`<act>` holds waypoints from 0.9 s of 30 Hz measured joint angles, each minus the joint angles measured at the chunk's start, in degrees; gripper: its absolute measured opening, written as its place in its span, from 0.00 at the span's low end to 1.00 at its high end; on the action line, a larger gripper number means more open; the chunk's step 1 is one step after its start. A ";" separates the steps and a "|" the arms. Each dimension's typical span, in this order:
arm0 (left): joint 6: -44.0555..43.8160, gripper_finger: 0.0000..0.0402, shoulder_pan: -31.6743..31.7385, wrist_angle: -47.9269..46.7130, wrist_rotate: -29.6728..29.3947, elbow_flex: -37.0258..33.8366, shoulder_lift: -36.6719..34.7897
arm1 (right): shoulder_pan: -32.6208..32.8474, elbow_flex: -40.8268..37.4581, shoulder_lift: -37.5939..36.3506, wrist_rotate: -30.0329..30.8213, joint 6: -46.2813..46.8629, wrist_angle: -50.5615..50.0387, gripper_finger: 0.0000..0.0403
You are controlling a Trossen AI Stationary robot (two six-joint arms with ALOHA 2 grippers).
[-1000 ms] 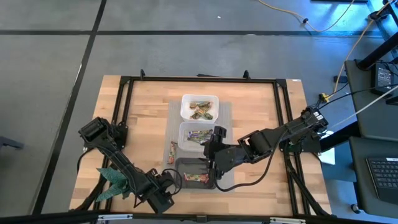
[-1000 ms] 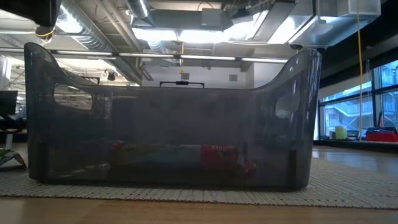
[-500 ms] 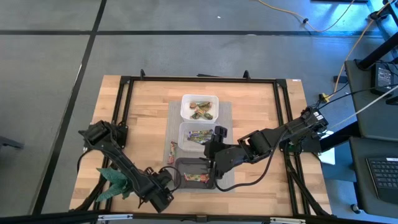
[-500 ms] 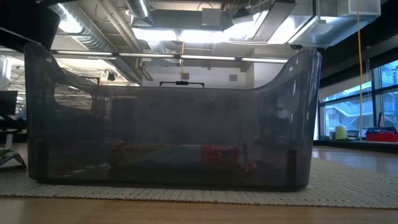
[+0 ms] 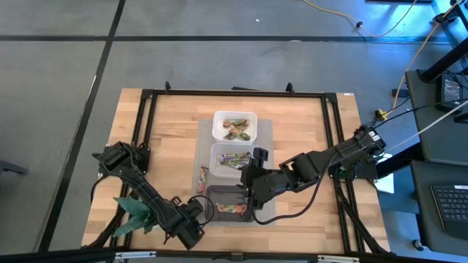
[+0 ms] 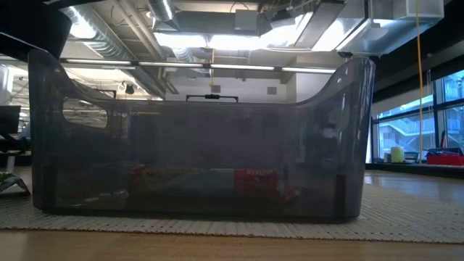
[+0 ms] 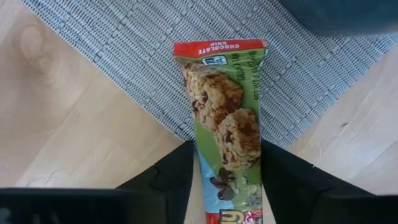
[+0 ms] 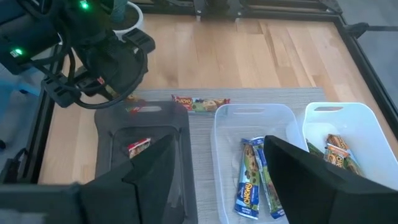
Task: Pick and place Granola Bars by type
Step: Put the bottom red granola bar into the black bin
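My left gripper (image 5: 194, 215) is at the near left corner of the black tub (image 5: 230, 205) and is closing on a green bar with a red end (image 7: 224, 118). My right gripper (image 5: 248, 177) hovers open and empty between the clear tub (image 5: 228, 158) and the black tub. The white tub (image 5: 234, 126) holds green-brown bars (image 8: 336, 149). The clear tub holds purple-blue bars (image 8: 252, 180). The black tub holds one green bar with a red end (image 6: 254, 180). Another bar (image 5: 203, 177) lies flat on the grey mat (image 5: 265, 131), left of the clear tub. My left gripper is closing to pinch the green bar by its two long sides (image 7: 205, 168) between its two fingers, toward one end. The fingers lie along the bar. The red end (image 7: 217, 46) sticks out ahead of the fingers, over the mat.
The three tubs stand in a row on the mat at the table's middle. A green object (image 5: 135, 212) lies near the left front corner. A black metal frame (image 5: 146, 117) runs round the tabletop. Bare wood lies left and right of the mat.
My left arm has shifted a little toward the far edge, its gripper now closing on the bar.
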 joint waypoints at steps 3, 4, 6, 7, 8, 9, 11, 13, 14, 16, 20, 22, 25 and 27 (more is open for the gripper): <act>0.32 0.37 0.00 -0.04 0.23 -0.07 -0.17 | 0.00 0.00 0.00 0.00 0.13 -1.21 0.61; 0.44 0.36 0.00 -0.04 0.27 -0.07 -0.17 | 0.00 0.00 0.00 0.00 0.15 -1.81 0.61; 0.52 0.34 0.00 -0.20 0.27 -0.07 -0.20 | 0.00 0.00 0.00 0.00 0.20 -2.55 0.61; 0.55 0.33 0.00 -0.20 0.28 -0.07 -0.21 | 0.02 0.00 0.00 0.00 0.20 -2.77 0.61; 0.55 0.33 0.00 -0.20 0.32 -0.09 -0.22 | 0.02 0.00 0.00 0.00 0.20 -2.80 0.61; 0.55 0.32 0.00 -0.20 0.37 -0.09 -0.22 | 0.00 0.00 0.00 -0.02 0.20 -2.79 0.61; 1.18 0.32 0.02 -0.40 0.49 -0.20 -0.58 | 0.01 0.00 0.00 -0.02 0.31 -2.79 0.61; 1.94 0.32 0.02 -0.92 0.83 -0.26 -1.15 | 0.00 0.00 0.00 -0.02 0.32 -2.79 0.61; 2.08 0.32 0.00 -1.82 0.79 -0.35 -1.74 | 0.02 0.00 0.00 -0.04 0.28 -2.77 0.61; 2.05 0.32 0.13 -2.56 0.35 -0.35 -3.38 | 0.00 0.00 0.00 -0.04 0.28 -2.78 0.61; 1.97 0.32 0.44 -6.61 -1.81 -0.31 -6.76 | 0.02 0.00 0.00 -0.09 0.20 -2.77 0.61; 2.04 0.32 0.66 -7.28 -4.00 -0.26 -8.90 | 0.02 0.00 0.00 -0.09 0.17 -2.77 0.61; 3.77 0.32 1.25 -8.10 -8.67 -0.26 -12.53 | 0.01 0.00 0.00 -0.09 0.17 -2.75 0.61; 5.44 0.32 2.00 -7.43 -11.95 -0.26 -15.23 | 0.02 0.00 0.00 -0.09 0.16 -2.75 0.61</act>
